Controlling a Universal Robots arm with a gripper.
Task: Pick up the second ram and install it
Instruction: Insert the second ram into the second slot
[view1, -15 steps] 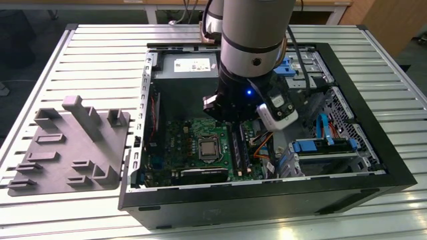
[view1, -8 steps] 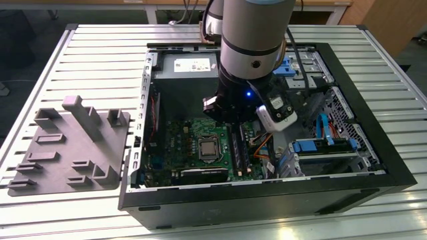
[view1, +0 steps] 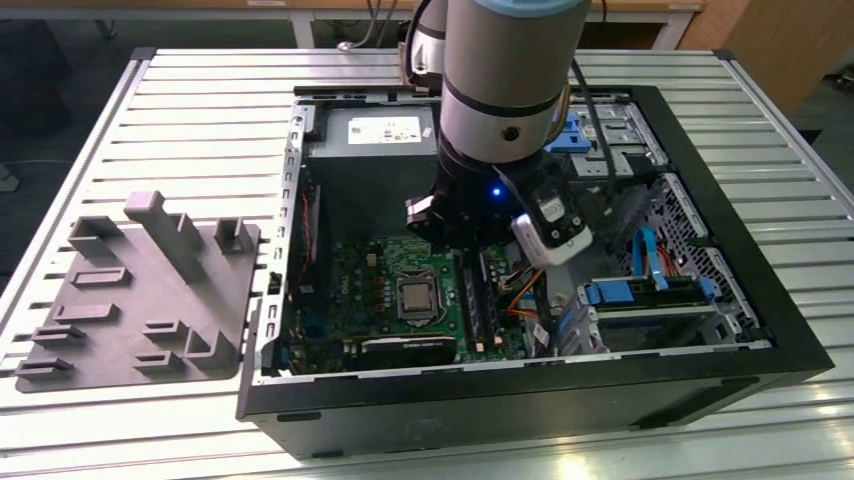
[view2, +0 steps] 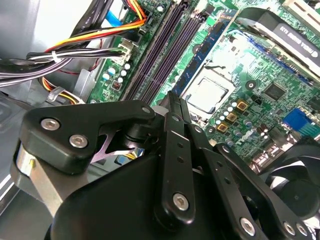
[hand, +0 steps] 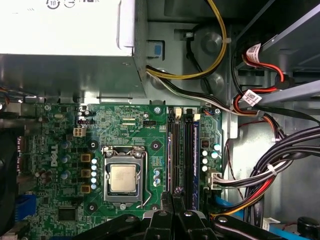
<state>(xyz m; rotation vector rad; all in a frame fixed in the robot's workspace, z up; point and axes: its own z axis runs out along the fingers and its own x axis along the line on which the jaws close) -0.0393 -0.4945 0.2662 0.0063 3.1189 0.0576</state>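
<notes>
End effector (view2: 175, 103), clenched, hangs over the motherboard (hand: 120, 120) inside the computer case (view1: 534, 410) on a slatted table (view1: 200, 100).

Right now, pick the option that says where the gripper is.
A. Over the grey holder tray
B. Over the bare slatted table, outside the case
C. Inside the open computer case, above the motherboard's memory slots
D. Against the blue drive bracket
C: in the first wrist view the gripper sits over the long black memory slots of the green motherboard, inside the open case.
</notes>
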